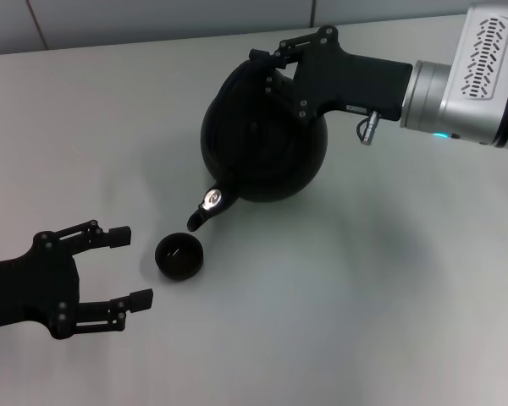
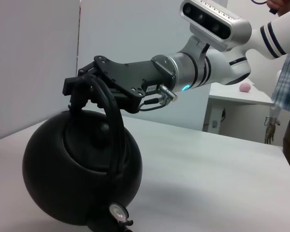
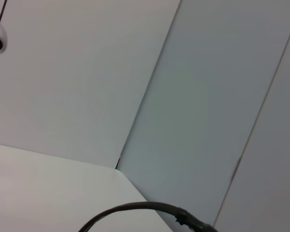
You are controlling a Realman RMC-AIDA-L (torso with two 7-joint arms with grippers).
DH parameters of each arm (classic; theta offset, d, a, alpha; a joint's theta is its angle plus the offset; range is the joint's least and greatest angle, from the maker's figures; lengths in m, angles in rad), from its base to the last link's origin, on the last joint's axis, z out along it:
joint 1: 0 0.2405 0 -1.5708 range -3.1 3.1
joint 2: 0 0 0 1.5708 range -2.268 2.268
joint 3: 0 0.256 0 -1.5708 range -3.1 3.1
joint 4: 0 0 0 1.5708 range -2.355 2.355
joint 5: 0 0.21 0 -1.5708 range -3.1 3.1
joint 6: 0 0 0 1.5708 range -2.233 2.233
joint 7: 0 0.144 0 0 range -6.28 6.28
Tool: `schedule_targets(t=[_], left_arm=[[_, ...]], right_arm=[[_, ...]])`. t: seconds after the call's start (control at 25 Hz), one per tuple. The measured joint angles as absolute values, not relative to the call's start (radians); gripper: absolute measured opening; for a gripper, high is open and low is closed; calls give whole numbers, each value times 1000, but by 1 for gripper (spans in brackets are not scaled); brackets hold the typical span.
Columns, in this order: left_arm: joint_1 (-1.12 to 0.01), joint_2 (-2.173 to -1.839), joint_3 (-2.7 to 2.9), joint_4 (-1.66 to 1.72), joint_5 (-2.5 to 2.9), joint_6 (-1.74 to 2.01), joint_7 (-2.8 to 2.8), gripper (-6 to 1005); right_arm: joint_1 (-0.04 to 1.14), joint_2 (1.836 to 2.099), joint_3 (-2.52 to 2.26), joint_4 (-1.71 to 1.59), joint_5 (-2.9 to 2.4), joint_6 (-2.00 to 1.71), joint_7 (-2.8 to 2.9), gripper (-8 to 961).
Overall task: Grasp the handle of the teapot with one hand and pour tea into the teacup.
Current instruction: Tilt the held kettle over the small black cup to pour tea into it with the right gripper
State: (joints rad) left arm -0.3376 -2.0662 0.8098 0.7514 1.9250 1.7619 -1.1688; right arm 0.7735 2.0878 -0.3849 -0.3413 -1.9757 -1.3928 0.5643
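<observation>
Above the table (image 1: 389, 279), my right gripper (image 1: 275, 61) pinches the handle (image 2: 113, 121), tipping the teapot (image 1: 262, 144) spout-down just beside the teacup (image 1: 179, 257), near my spread left gripper (image 1: 127, 266).

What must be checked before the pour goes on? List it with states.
1. Right gripper shut on the handle: ok.
2. Teapot tilted, spout toward the teacup: ok.
3. Spout tip directly over the teacup: cannot tell; in the head view it sits just beyond the rim.
4. Teacup upright on the table: ok.
5. Left gripper open beside the teacup, not touching it: ok.
6. Tea flowing or in the teacup: cannot tell.
</observation>
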Motion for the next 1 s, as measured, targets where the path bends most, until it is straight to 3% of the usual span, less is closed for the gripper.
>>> schedule_targets(t=[1.0], left_arm=[[-346, -2067, 810, 751, 1924, 1740, -1179, 870]], right_arm=[[804, 2090, -418, -336, -1974, -1393, 438, 115]])
